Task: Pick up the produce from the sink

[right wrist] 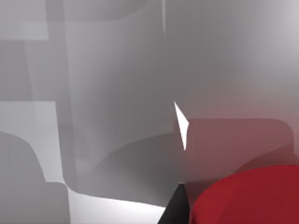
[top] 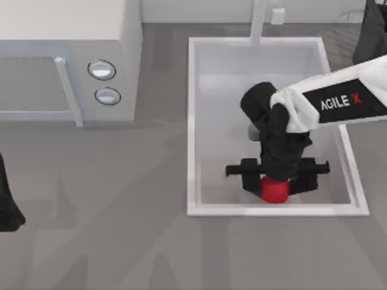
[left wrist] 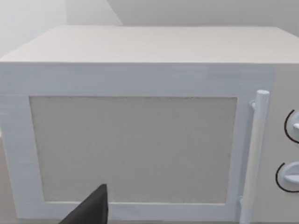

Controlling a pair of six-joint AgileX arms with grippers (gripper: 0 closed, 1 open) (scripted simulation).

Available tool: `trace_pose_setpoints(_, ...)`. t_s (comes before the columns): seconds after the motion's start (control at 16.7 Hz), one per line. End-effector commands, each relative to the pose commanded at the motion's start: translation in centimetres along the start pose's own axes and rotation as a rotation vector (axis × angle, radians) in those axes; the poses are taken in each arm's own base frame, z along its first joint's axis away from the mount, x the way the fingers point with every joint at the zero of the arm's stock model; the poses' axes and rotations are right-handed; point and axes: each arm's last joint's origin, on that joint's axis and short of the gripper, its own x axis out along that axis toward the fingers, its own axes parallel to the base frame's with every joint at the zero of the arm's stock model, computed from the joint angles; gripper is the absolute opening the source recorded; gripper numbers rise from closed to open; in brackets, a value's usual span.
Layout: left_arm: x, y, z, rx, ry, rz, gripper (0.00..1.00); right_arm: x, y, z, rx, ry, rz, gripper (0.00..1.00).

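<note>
Top view, right tool (top: 276,180): reached down inside the sink (top: 193,121), near its front wall; whether its fingers were spread or pinching could not be told.
Top view, produce (top: 274,190): red, on the sink floor, directly under the right tool.
Top view, left arm (top: 8,205): parked at the worktop's (top: 121,241) left edge.
Left wrist view: microwave (left wrist: 140,79) straight ahead of the left tool; a dark fingertip (left wrist: 91,212) showed.
Right wrist view: produce (right wrist: 247,198) just beside the tool's dark fingertip (right wrist: 174,210), against pale sink walls.

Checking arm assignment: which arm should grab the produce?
Right. Its gripper is already down in the sink, right over the produce. The left arm sits parked at the table's left edge, facing the microwave.
</note>
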Motion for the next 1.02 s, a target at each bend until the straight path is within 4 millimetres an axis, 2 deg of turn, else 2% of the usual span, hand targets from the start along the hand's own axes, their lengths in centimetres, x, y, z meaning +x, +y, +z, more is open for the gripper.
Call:
trace_pose_setpoints(0.12, 0.0, 0.0, 0.0, 0.0, 0.0, 0.0, 1.0, 0.0, 0.0, 0.0, 0.0, 0.0, 0.0, 0.0)
trace_pose_setpoints(0.18, 0.0, 0.0, 0.0, 0.0, 0.0, 0.0, 1.0, -2.9, 0.1, 0.6, -0.01, -0.051, 0.0, 0.0)
trace_pose_setpoints(0.3, 0.0, 0.0, 0.0, 0.0, 0.0, 0.0, 1.0, -3.3, 0.3, 0.8, -0.01, -0.052, 0.001, 0.0)
trace_pose_setpoints(0.48, 0.0, 0.0, 0.0, 0.0, 0.0, 0.0, 1.0, -5.9, 0.9, 1.8, -0.01, -0.059, 0.005, 0.0)
trace_pose_setpoints(0.6, 0.0, 0.0, 0.0, 0.0, 0.0, 0.0, 1.0, -8.9, 1.4, 2.6, -0.01, -0.055, 0.003, 0.0)
trace_pose_setpoints(0.72, 0.0, 0.0, 0.0, 0.0, 0.0, 0.0, 1.0, -12.7, 1.6, 2.9, -0.01, -0.039, -0.006, 0.0)
trace_pose_setpoints(1.02, 0.0, 0.0, 0.0, 0.0, 0.0, 0.0, 1.0, -23.0, 0.9, 1.8, -0.01, -0.02, -0.016, 0.0)
